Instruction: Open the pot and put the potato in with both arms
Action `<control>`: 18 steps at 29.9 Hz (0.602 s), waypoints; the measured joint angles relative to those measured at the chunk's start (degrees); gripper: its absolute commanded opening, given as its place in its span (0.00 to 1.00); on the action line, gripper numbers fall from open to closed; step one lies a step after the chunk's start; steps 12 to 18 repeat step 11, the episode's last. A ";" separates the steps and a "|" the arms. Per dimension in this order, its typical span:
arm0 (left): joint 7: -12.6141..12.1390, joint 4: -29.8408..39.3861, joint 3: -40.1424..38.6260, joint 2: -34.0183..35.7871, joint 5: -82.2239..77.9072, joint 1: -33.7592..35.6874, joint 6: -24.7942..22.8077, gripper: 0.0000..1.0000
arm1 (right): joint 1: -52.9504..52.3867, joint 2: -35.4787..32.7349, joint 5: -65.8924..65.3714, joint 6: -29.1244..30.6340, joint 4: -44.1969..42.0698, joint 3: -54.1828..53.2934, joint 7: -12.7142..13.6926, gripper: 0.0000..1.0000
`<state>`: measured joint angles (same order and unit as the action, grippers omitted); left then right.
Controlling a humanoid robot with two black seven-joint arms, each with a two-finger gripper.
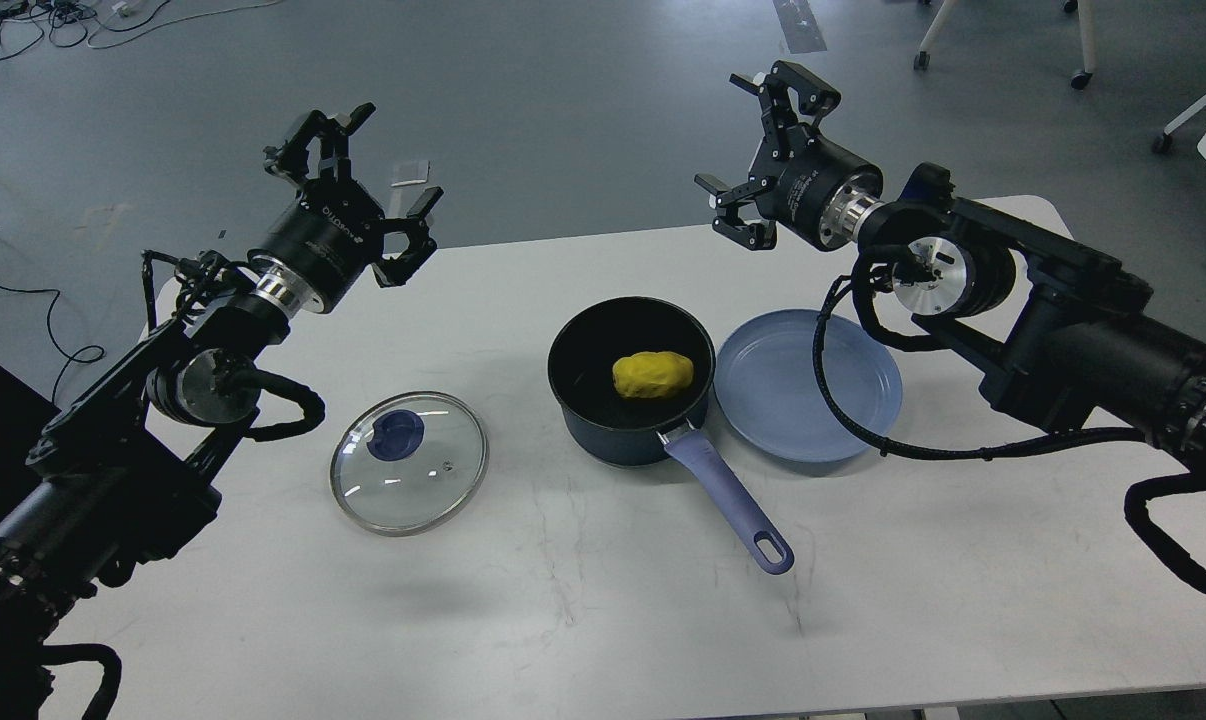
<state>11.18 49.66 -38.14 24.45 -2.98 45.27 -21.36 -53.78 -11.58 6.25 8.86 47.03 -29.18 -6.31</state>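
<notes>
left gripper (358,190) spread wide, empty, raised | glass lid (409,462) flat on white table (583,620), blue knob up | bumpy yellow potato (653,374) inside dark round pot (631,380), lavender handle toward robot | smooth blue plate (808,385) bare | right gripper (763,150) spread wide, empty | looks done; keep arms clear of pot

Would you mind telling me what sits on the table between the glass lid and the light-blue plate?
In the head view, the pot sits between the glass lid and the plate, with the potato inside it.

One pot (630,385), potato (652,374), lid (409,462) (glass), plate (808,385).
</notes>
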 measured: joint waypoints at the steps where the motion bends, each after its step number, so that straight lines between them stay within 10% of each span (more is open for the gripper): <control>1: 0.00 0.02 0.00 0.00 0.00 -0.02 0.00 0.98 | 0.61 -0.07 0.19 0.04 0.53 -0.28 0.29 1.00; 18: -1.20 0.06 -0.16 -0.02 0.07 -0.35 0.39 0.98 | 2.05 0.14 0.28 0.38 -0.35 -1.11 0.99 1.00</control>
